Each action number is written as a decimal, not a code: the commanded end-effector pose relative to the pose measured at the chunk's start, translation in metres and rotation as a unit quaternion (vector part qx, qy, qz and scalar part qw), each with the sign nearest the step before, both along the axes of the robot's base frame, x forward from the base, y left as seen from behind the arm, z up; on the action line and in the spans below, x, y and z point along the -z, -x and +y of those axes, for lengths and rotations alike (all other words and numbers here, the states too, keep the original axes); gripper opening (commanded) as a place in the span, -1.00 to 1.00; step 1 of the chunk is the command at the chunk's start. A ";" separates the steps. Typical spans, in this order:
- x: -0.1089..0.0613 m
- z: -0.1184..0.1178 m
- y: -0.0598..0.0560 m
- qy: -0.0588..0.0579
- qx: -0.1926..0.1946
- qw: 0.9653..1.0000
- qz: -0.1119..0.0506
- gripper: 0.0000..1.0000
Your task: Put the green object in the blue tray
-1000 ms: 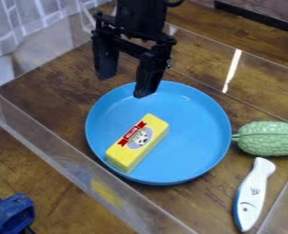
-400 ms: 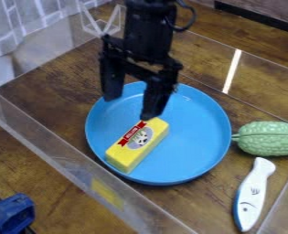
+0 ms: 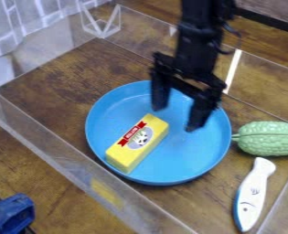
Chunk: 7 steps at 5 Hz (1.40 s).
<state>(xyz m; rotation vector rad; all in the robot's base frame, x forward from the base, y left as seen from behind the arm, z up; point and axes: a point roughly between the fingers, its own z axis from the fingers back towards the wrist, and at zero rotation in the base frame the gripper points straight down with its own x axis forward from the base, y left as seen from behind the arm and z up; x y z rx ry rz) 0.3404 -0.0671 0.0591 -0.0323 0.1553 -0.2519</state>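
My end effector (image 3: 186, 103) hangs wide open and empty over the blue tray (image 3: 110, 105), fingers pointing down, because the green object (image 3: 267, 139) lies just beside its rim.

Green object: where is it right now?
The green object lies on the wooden table at the right edge of the camera view, just outside the blue tray, above the fish-shaped toy.

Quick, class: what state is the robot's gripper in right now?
Gripper: open, holding nothing, above the blue tray, beside the green object.
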 end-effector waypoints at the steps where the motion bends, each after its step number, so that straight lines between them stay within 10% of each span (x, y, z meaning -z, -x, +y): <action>1: -0.013 -0.026 -0.025 0.013 0.062 0.997 -0.046 1.00; 4: -0.007 -0.106 -0.046 0.022 0.081 0.993 -0.081 1.00; 7: 0.017 -0.102 -0.059 0.029 0.052 0.997 -0.057 1.00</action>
